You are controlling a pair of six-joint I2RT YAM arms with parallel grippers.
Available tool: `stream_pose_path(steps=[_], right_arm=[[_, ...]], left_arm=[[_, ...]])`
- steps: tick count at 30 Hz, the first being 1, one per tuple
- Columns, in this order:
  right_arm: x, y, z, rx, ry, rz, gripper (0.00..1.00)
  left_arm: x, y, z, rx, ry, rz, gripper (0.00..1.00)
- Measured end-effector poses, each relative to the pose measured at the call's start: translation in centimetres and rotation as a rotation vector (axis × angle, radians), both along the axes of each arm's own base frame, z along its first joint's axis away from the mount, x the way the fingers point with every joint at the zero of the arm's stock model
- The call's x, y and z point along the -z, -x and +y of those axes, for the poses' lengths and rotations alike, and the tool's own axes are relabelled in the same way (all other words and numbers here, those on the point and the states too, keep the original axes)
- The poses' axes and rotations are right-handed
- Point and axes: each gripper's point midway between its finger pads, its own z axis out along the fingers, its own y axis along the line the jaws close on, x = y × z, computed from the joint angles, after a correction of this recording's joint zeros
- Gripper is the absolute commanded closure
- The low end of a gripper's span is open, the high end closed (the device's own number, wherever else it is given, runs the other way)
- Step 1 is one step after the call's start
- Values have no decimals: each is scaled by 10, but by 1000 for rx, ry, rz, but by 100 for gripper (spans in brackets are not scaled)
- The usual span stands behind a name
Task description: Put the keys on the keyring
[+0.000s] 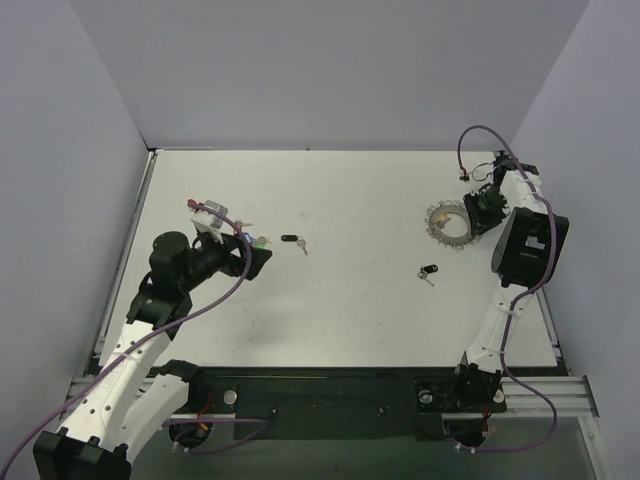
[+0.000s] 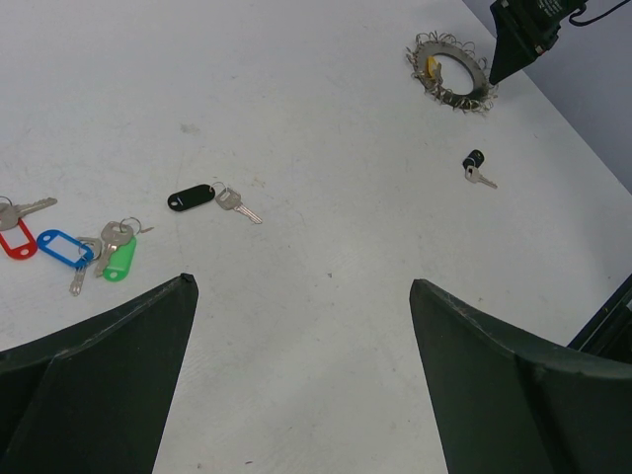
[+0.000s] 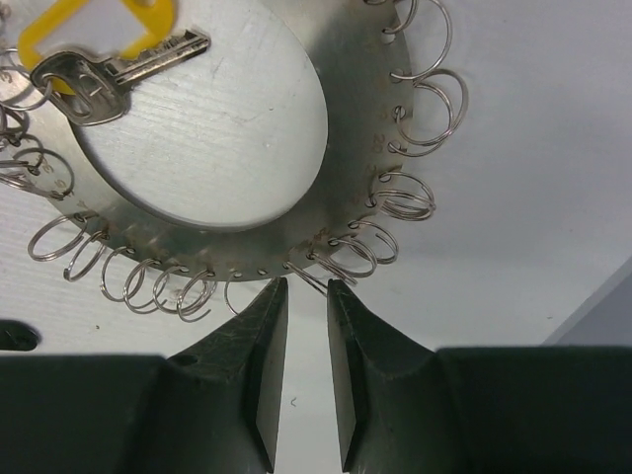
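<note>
Right gripper (image 3: pixel 306 288), jaws drawn to a slit, meets the keyring (image 3: pixel 355 148) rim at one fringe ring (image 3: pixel 299 274) (pinched or not, I cannot tell), with the table (image 2: pixel 326 118) edge close to its right. Left gripper (image 2: pixel 301 282) gapes empty. Loose keys (image 2: pixel 212 200) lie ahead across open tabletop, and a yellow-tagged key (image 3: pixel 89 84) lies within the loop.
</note>
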Motion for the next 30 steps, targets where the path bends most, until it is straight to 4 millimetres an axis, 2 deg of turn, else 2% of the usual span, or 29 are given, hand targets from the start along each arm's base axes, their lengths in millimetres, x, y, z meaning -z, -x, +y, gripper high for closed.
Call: stream_pose_path(steps=[5, 15, 30], right_arm=[[6, 3, -2, 27, 2, 23, 80], [3, 2, -6, 48, 6, 21, 78], [9, 9, -3, 43, -9, 64, 81]], left_arm=[[0, 0, 0, 0, 0, 0, 0], [1, 0, 0, 0, -1, 2, 0], [1, 0, 0, 0, -1, 3, 0]])
